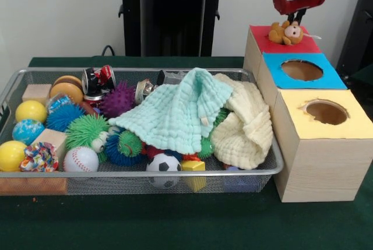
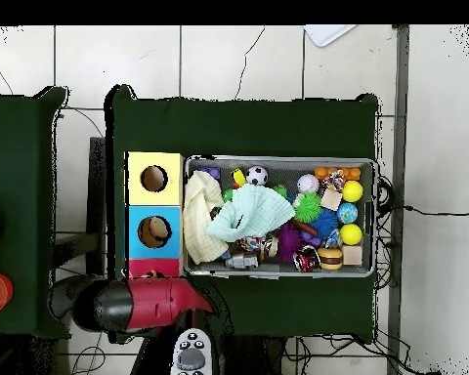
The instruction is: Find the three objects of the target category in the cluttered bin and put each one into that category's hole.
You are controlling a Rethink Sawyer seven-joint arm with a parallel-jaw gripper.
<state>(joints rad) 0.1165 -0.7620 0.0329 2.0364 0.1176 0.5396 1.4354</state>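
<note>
We see the arm come down from the top right of the front view, its red and black wrist cut off by the upper edge, so only the lowest part shows. The hand hangs directly over the red-topped end of the wooden box, its dark tips reaching down to just above the monkey. We cannot tell whether the tips are spread or closed, nor whether they touch the toy: they are short, dark and partly merged with the wrist.

The tan-brown monkey lies on the red surround, and it covers the place where the red hole would be, so we cannot make out that hole. The blue hole and the yellow hole are both plainly open.

In the overhead view the arm lies across the red end of the box, hiding the surround, the toy and the hand entirely; only a thin red strip shows beside the blue section.

The wire-mesh bin sits on the green worktop just beside the box. A mint cloth and a cream cloth are draped over its right half, hiding whatever lies beneath them. Spiky balls, a baseball and a soccer ball crowd the rest. We cannot pick out any other plush toys among the clutter.
</note>
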